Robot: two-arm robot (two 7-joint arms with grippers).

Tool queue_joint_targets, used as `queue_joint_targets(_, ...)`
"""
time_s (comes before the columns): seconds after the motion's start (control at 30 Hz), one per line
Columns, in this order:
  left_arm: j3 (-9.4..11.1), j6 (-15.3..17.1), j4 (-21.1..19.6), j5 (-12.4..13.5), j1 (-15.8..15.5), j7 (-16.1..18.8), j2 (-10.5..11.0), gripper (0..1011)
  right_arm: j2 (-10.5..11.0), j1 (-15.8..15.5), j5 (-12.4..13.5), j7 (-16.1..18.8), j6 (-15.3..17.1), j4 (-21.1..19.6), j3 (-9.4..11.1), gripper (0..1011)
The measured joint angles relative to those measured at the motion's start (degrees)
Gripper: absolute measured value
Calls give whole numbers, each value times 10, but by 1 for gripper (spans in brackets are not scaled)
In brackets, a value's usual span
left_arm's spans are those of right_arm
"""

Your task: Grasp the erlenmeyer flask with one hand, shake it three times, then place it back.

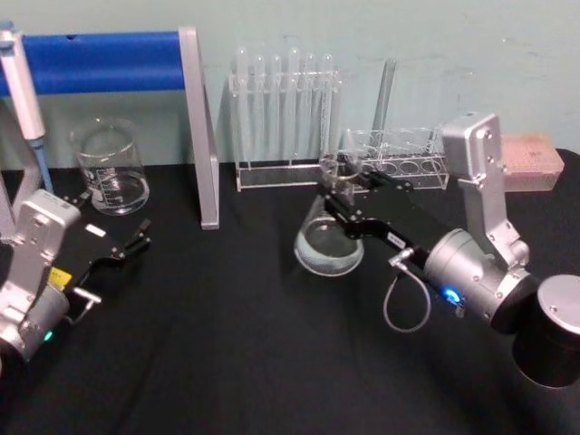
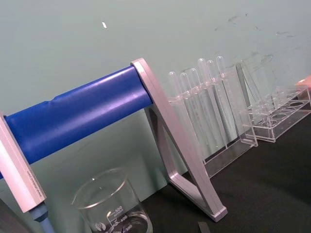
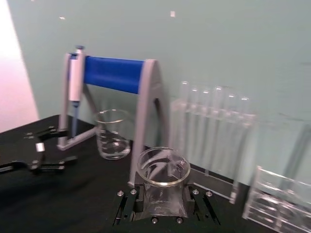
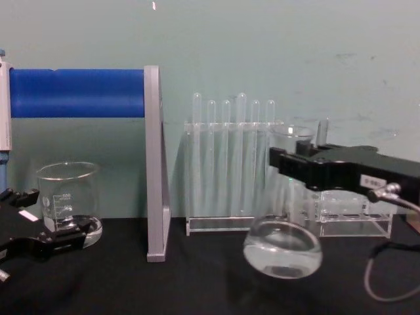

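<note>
We see the right gripper (image 1: 343, 186) pinching the neck of the erlenmeyer flask (image 1: 328, 240) between its fingers. The flask hangs tilted below the hand, and a little clear liquid is pooled in its wide base (image 4: 282, 246). Just behind the hand stands a test-tube rack (image 1: 283, 172). Well off to the hand's left, the left gripper (image 1: 116, 217) rests low over the black table (image 1: 236, 344) with its fingers spread, near a glass beaker (image 1: 111, 168).

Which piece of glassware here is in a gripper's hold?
The erlenmeyer flask: the right gripper is shut on its neck. The beaker stands free beside the blue stand, and the test tubes sit in their rack behind.
</note>
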Motion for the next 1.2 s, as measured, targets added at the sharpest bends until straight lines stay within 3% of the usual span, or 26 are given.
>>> queue_joint_targets(0.17, 0, 0, 0, 0, 0, 0, 0, 1001, -5, -19, -11, -29, -2, -9, 24, 448)
queue_joint_targets(0.5, 0, 0, 0, 0, 0, 0, 0, 1001, -20, -81, -53, -135, 3, -50, 91, 448)
queue_joint_targets(0.7, 0, 0, 0, 0, 0, 0, 0, 1001, -26, -107, -61, -158, 10, -68, 122, 448)
queue_joint_targets(0.93, 0, 0, 0, 0, 0, 0, 0, 1001, -31, -112, -64, -149, 11, -70, 128, 448)
queue_joint_targets(1.2, 0, 0, 0, 0, 0, 0, 0, 1001, -36, -87, -67, -94, 9, -50, 100, 448)
